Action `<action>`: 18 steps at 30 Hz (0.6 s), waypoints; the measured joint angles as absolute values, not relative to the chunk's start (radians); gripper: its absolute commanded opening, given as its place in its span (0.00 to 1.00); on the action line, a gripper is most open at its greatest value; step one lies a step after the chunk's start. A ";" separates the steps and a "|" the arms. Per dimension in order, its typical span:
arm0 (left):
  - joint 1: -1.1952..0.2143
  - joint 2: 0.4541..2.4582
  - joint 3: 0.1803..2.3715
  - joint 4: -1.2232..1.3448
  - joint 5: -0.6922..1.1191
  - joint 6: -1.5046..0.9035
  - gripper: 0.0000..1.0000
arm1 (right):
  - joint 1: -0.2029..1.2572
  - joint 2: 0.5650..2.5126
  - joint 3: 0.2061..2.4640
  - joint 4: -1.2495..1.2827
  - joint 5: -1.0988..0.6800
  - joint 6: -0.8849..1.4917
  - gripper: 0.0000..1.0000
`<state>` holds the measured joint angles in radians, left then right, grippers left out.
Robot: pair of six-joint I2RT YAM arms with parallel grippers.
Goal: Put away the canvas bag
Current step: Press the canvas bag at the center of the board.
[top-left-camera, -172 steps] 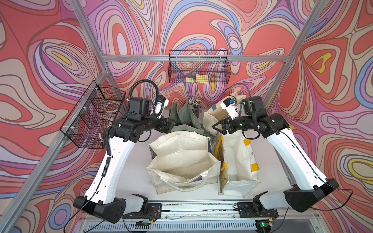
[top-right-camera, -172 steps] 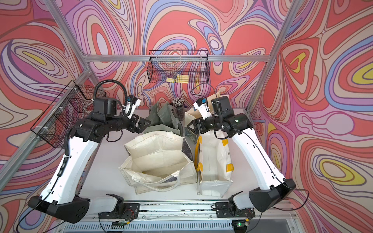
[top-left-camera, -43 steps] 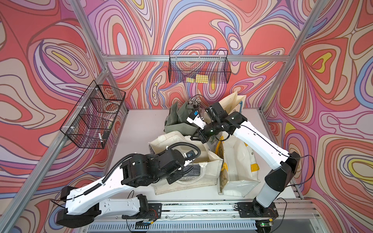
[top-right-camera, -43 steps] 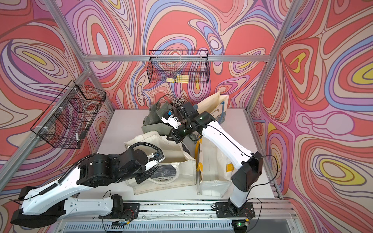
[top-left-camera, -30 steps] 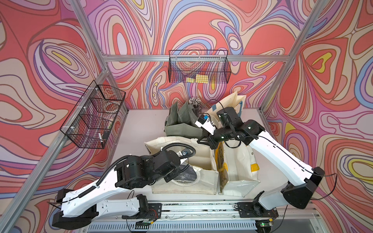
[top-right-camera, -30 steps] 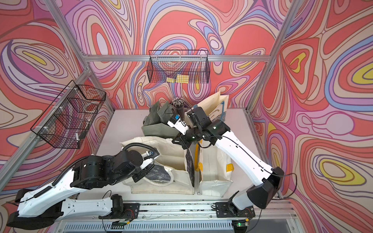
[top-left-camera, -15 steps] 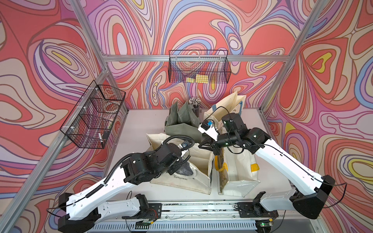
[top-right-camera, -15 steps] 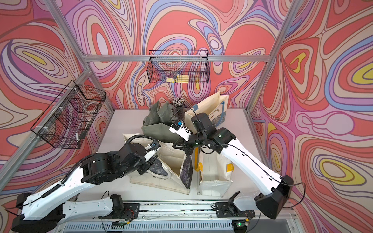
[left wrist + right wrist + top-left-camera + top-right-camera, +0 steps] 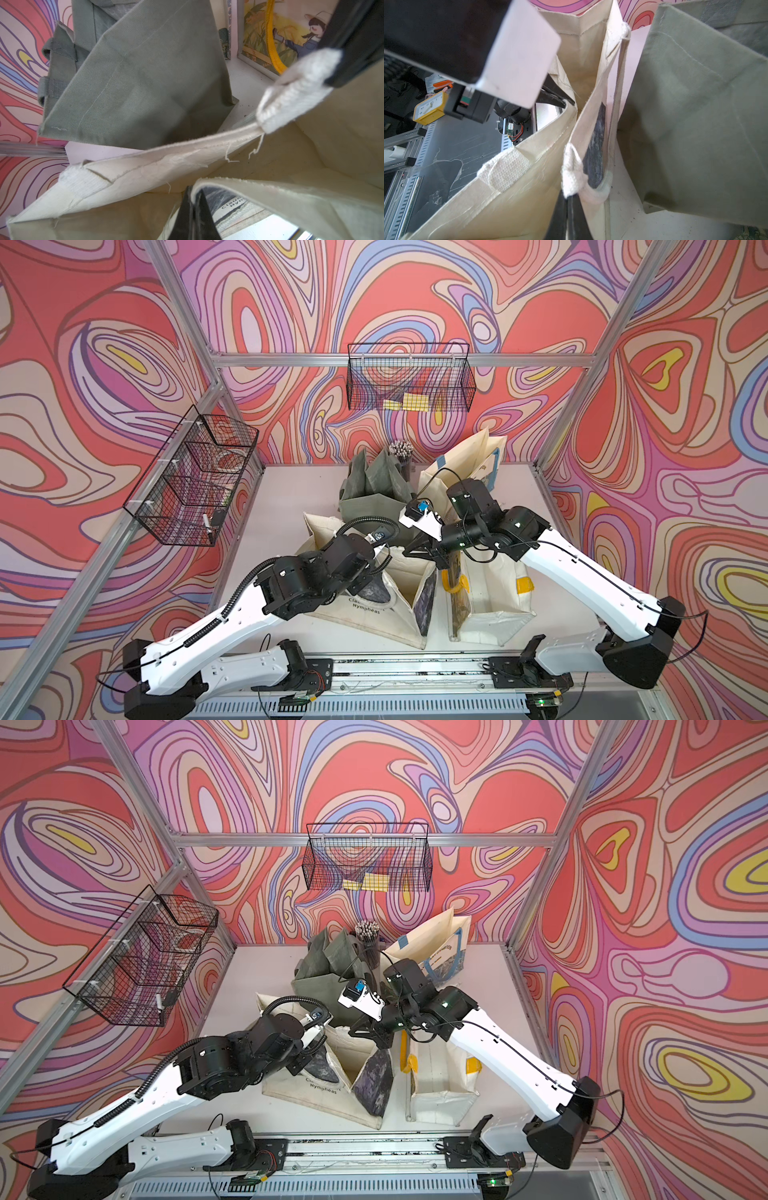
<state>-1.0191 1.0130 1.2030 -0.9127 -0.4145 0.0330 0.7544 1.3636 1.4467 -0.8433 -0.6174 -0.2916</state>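
Shows the canvas bag (image 9: 361,616) on the table (image 9: 291,506), front centre, leaning and held open between the arms. Pinched on its printed side's rim by the left gripper (image 9: 192,193), jaws clenched on the cloth, arm stretched low from the front-left base. Clamped at a strap end on the opposite rim by the right gripper (image 9: 568,199), jaws closed, arm bent in from the right. Reads "Nympheas" on the bag's face. Flanked by a green bag (image 9: 374,497) behind and a picture bag (image 9: 490,593) just beside.
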 measured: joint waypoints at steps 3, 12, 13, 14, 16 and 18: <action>-1.018 1.003 1.203 -0.900 -0.433 0.034 0.34 | 0.756 1.364 1.447 -0.847 -0.618 -0.299 0.00; -1.015 0.937 1.132 -0.838 -0.490 0.094 0.66 | 0.760 1.366 1.449 -0.854 -0.620 -0.307 0.00; -1.015 0.929 1.120 -0.830 -0.496 0.108 0.71 | 0.760 1.366 1.449 -0.854 -0.621 -0.309 0.00; -1.015 0.922 1.111 -0.821 -0.500 0.121 0.75 | 0.761 1.366 1.449 -0.856 -0.621 -0.311 0.00; -1.015 0.908 1.100 -0.802 -0.506 0.148 0.80 | 0.761 1.366 1.450 -0.860 -0.621 -0.317 0.00; -1.014 0.894 1.089 -0.780 -0.511 0.176 0.84 | 0.763 1.368 1.456 -0.866 -0.618 -0.324 0.00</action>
<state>-1.0142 0.8940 1.0889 -0.7795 -0.5110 0.1761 0.7631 1.3682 1.4563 -0.8661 -0.6182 -0.3241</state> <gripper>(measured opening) 0.790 0.056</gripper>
